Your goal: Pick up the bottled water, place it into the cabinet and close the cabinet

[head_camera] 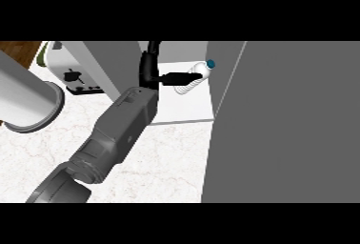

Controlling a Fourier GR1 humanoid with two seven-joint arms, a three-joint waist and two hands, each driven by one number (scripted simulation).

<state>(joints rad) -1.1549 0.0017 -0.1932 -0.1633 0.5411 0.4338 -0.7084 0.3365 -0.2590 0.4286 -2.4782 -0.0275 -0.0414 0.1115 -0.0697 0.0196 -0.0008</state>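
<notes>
The bottled water [199,71] is a clear ribbed bottle with a blue cap, tilted with the cap to the upper right, inside the open cabinet above its white shelf floor [186,108]. My left hand [172,77] reaches in from the lower left, black fingers wrapped across the bottle's body and hiding part of its middle. The cabinet's grey door [281,124] stands open and fills the right side of the view. No right hand shows.
A white toaster [79,78] stands on the marble counter [162,162] left of the cabinet. A large light grey cylinder [28,102] juts in at the far left. The cabinet's grey side wall [112,59] rises just left of my forearm.
</notes>
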